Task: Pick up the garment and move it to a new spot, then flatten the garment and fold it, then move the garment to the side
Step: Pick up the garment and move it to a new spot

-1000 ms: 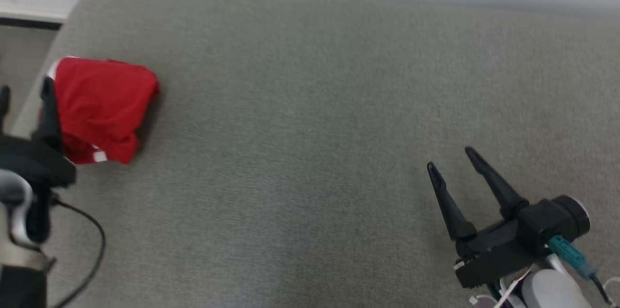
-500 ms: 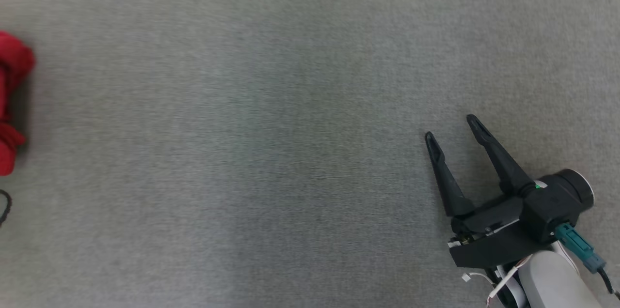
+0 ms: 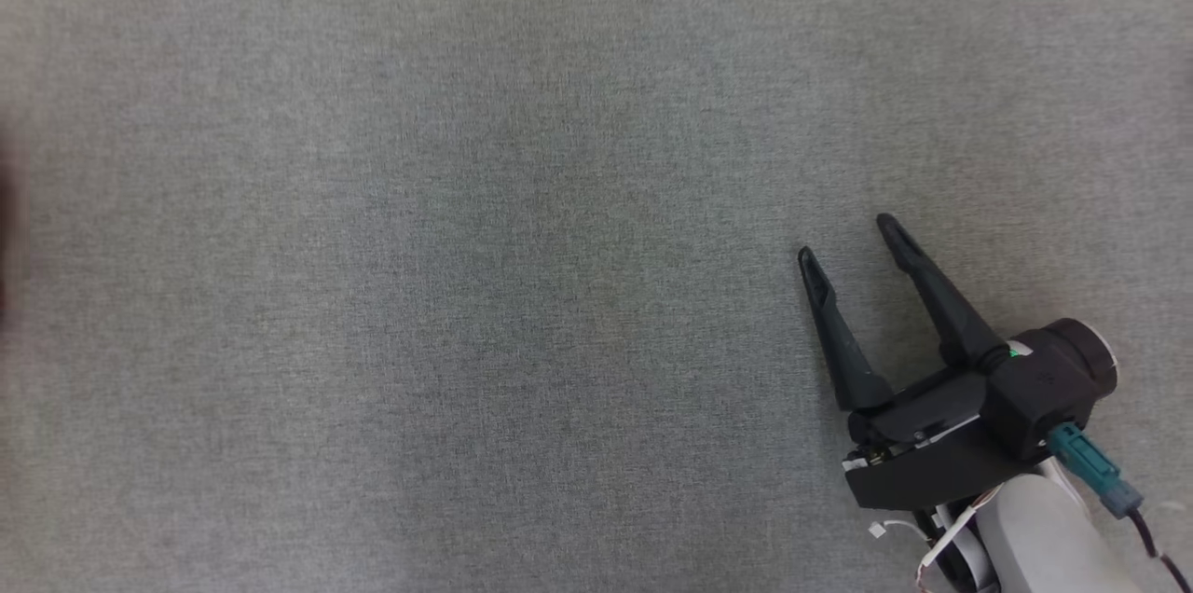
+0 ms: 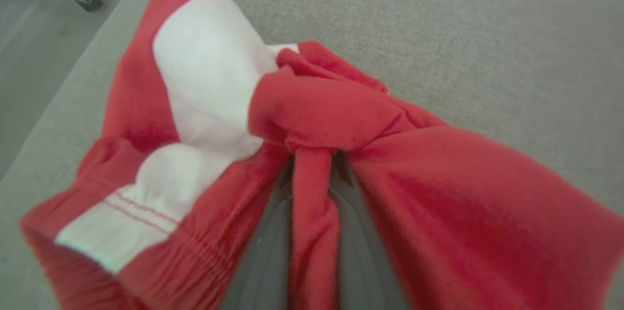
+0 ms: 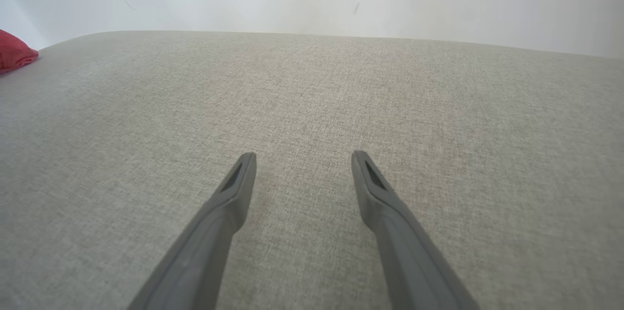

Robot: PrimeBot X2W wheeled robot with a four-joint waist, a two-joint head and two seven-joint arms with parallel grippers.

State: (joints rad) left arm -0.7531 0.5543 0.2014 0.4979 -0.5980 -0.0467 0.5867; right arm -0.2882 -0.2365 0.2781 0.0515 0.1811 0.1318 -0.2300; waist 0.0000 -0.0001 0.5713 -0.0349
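Fingers (image 4: 263, 256) on the left gripper (image 4: 314, 168) just went from wide to pinched on a fold of the crumpled red-and-white cloth garment (image 4: 438, 178), which sits near the left edge of the grey fabric-covered tabletop (image 3: 466, 201). I reckon the grab's made and the lift is next. The right gripper (image 3: 845, 239) is spread wide and empty, well away.

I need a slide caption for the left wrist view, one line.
Left claw pinching a fold of the red and white garment.
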